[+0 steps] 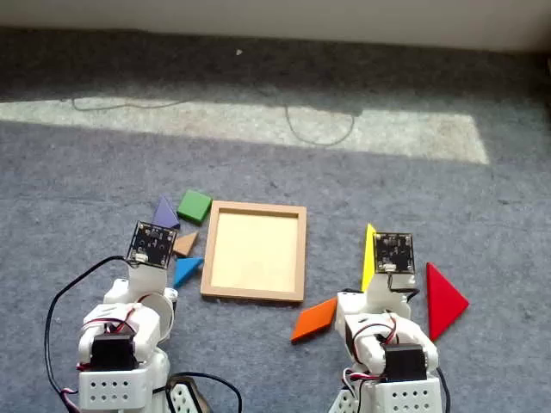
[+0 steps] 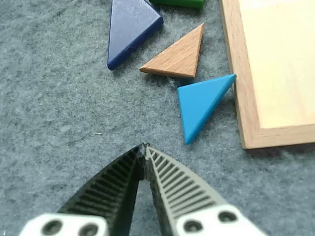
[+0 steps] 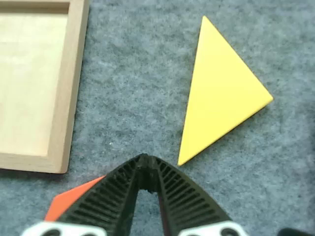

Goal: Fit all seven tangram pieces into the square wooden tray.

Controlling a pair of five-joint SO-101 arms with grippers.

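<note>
Grey carpet (image 1: 258, 163) carries all parts. The square wooden tray (image 1: 207, 254) lies on it between the two arms, ahead of both pairs of jaws, with nothing inside it.

The left gripper (image 2: 144, 147) and right gripper (image 3: 145, 158) hang over bare carpet; each has its jaws pressed together at the tips and holds nothing.

The red triangle (image 1: 442, 298) lies flat on the outer side of the right jaws, away from the tray. The yellow triangle (image 3: 221, 93) lies directly ahead of the right jaws, its nearest corner just beside their tips. The orange slanted piece (image 1: 314, 319) lies behind those tips on the tray side, near the tray's corner.

Ahead of the left jaws, from farthest to nearest: the dark blue triangle (image 2: 129, 27) and green square (image 1: 194, 206), then the plain wood triangle (image 2: 179, 56), then the light blue triangle (image 2: 199, 103), whose one corner touches the tray's rim. All seven pieces lie outside the tray.
</note>
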